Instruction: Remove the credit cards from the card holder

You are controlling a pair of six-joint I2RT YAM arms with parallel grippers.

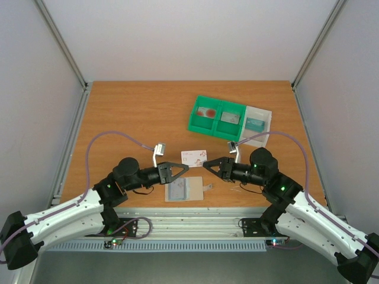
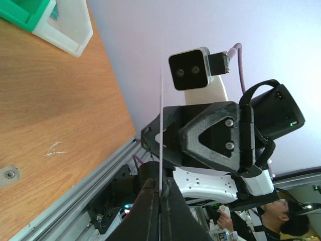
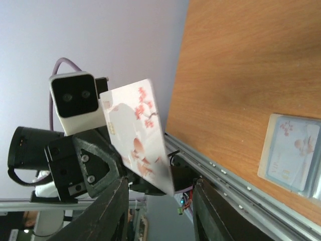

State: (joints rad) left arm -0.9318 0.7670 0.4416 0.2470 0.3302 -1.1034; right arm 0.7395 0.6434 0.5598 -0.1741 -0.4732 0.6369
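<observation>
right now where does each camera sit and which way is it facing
top: above and behind, looking down at the table; both arms show
left wrist: faces the right gripper past the left gripper, card edge-on between
right wrist: faces back at the left gripper, own fingers below
shared: both wrist views see the card

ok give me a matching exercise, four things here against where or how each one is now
1 blossom card
2 card holder
3 teal card
4 right tool

a in the white tray
b open, facing the other arm
c flat on the table by its near edge
d pinched in the left tool

Pairs: 1-d, 2-c, 3-a, 4-b
</observation>
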